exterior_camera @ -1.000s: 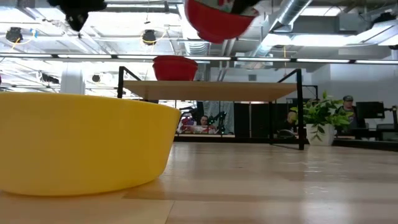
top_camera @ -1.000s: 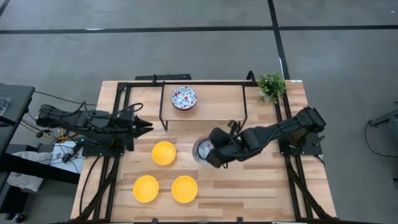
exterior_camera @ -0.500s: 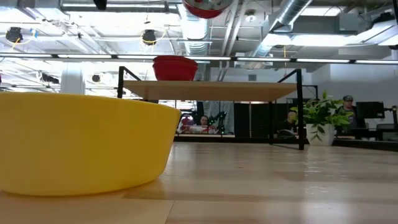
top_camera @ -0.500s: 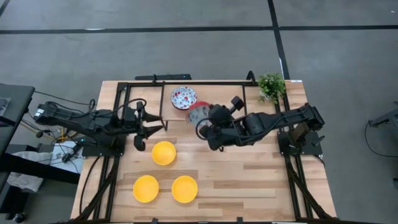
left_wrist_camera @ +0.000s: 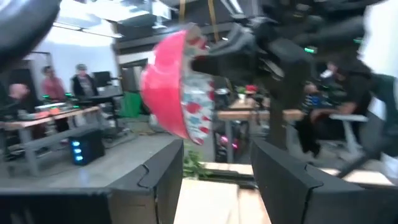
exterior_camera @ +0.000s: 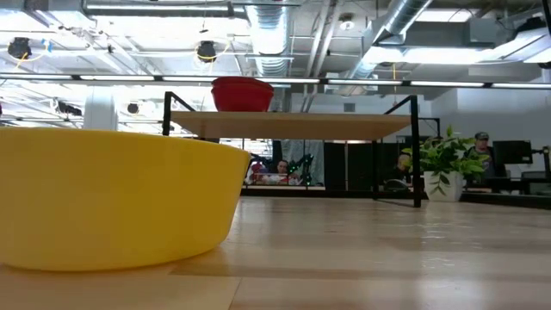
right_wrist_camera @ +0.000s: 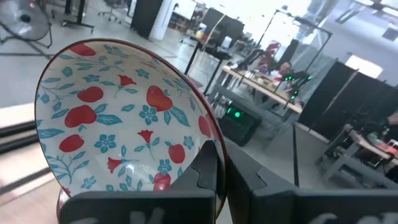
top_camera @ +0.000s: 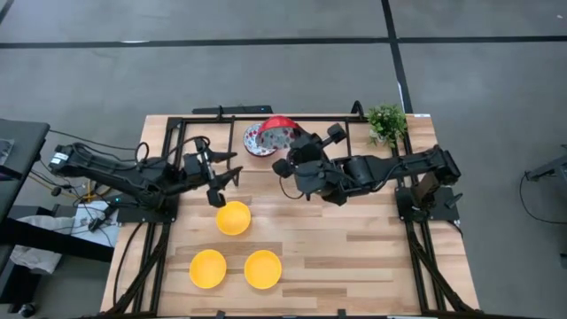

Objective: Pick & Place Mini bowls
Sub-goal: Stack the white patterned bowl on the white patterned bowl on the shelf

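The right gripper [top_camera: 285,152] is clamped shut on the rim of a patterned mini bowl [top_camera: 282,133], holding it tipped on edge above the raised shelf [top_camera: 301,133] at the far side of the table [top_camera: 354,257]. In the right wrist view this held bowl [right_wrist_camera: 124,134] is white inside, scattered with red fruit, red flowers and small teal blossoms and leaves, with a thin red rim; the left wrist view shows its outside [left_wrist_camera: 163,84] as plain glossy red. Just left of it, a second patterned bowl [top_camera: 259,140] sits flat on the shelf, and from the low view it shows as a red bowl [exterior_camera: 242,93] on the shelf top.

The left gripper [top_camera: 227,182] hangs over the left half of the table, fingers spread apart and holding nothing, just beyond the far yellow bowl [top_camera: 233,218]. Two more plain bright yellow bowls sit nearer the front edge, one on the left [top_camera: 207,268] and one right beside it [top_camera: 263,269], not touching. One yellow bowl [exterior_camera: 112,198] fills the left of the low view.

A small green plant [top_camera: 386,122] stands at the far right corner of the table.
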